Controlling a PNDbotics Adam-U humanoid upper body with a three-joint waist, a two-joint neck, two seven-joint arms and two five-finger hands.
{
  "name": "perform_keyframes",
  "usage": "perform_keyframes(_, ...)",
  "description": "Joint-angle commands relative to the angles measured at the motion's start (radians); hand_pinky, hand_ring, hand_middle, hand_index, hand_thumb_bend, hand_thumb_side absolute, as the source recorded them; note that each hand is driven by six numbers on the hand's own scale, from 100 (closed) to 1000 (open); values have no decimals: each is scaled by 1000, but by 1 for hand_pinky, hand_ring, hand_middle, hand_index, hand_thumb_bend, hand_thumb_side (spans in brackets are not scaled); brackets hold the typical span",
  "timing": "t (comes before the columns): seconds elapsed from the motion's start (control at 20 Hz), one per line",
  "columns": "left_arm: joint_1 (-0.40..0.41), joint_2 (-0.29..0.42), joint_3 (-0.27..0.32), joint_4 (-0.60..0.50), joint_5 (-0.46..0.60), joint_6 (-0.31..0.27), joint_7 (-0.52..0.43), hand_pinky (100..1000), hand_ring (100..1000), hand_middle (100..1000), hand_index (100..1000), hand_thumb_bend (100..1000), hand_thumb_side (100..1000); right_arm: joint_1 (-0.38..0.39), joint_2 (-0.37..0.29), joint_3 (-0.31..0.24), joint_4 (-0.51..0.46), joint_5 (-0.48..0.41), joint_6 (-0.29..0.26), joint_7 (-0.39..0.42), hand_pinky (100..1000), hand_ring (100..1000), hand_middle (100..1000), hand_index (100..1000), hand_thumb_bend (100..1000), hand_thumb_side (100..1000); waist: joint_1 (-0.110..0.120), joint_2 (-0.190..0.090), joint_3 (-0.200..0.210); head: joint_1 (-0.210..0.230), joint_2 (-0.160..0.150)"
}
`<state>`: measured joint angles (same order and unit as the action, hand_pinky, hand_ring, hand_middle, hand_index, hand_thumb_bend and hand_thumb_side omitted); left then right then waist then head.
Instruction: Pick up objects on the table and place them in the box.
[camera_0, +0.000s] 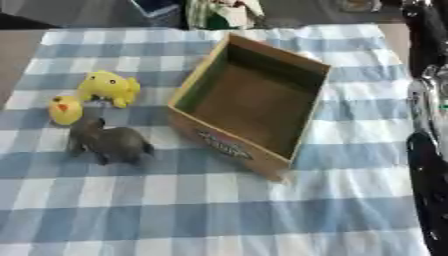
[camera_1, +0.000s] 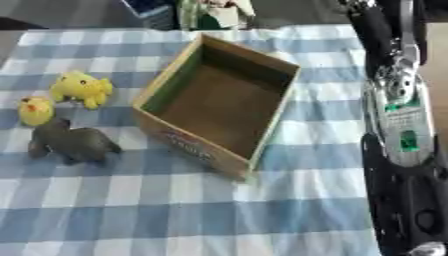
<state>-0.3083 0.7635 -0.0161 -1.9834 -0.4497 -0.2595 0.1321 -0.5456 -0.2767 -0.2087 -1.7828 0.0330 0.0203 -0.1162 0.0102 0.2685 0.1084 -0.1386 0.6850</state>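
Right eye view shows the robot's right arm (camera_1: 398, 125) running down the right side of the picture, well to the right of the cardboard box (camera_1: 175, 136); it is a black and silver limb with a green mark on a pale panel, and its hand cannot be made out, so whether the fingers are released, clenched or grasping anything cannot be told. It touches none of the toys. No left hand shows in either view. The box stands open-topped on the blue and white checked tablecloth (camera_0: 219, 210), turned at an angle so one corner points toward the camera, with a printed label on its near outer wall that is too blurred to read; its inside looks bare brown. Left of the box lie three toys: a yellow plush toy (camera_0: 109, 87) nearest its far-left wall, a smaller yellow duck-like toy (camera_0: 65, 110) with an orange spot further left, and a grey animal figure (camera_0: 112, 142) just beside the duck, toward the box's near corner. Beyond the box's far wall, objects at the top edge are cut off and indistinct.
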Motion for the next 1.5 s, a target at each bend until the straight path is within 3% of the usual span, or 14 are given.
perform_keyframes(0.05, -27, 87, -10, -17, -65, 6, -63, 607, 741, 745, 880, 100, 803, -11, -17, 1, -10, 7, -2, 4, 707, 629, 476, 776, 100, 517, 3, -20, -2, 7, 4)
perform_keyframes(0.25, -65, 145, -50, -17, -128, -30, -157, 639, 767, 756, 883, 100, 994, -12, -19, 4, -6, 6, -2, 7, 707, 629, 475, 776, 100, 518, 5, -19, -6, 11, 3)
perform_keyframes(0.65, -176, 174, -124, -17, -136, -48, -381, 678, 799, 771, 892, 233, 1000, -11, -17, 9, -1, 3, -3, 15, 707, 629, 474, 776, 100, 515, 8, -23, -15, 28, 5)
perform_keyframes(1.05, -281, 140, -175, -17, -86, -19, -661, 718, 840, 809, 921, 365, 1000, -8, -10, 14, 3, 1, -4, 22, 707, 629, 473, 776, 100, 519, 8, -32, -22, 43, -2)
perform_keyframes(1.3, -331, 115, -203, -17, -81, 6, -804, 768, 885, 839, 961, 388, 1000, -8, -9, 16, 3, 0, -2, 25, 708, 629, 472, 775, 100, 524, 10, -30, -26, 48, -6)
perform_keyframes(1.5, -352, 95, -229, -16, -73, 68, -928, 821, 931, 876, 988, 305, 1000, -7, -7, 16, 1, -2, 0, 28, 708, 629, 472, 775, 100, 528, 12, -29, -27, 54, -5)
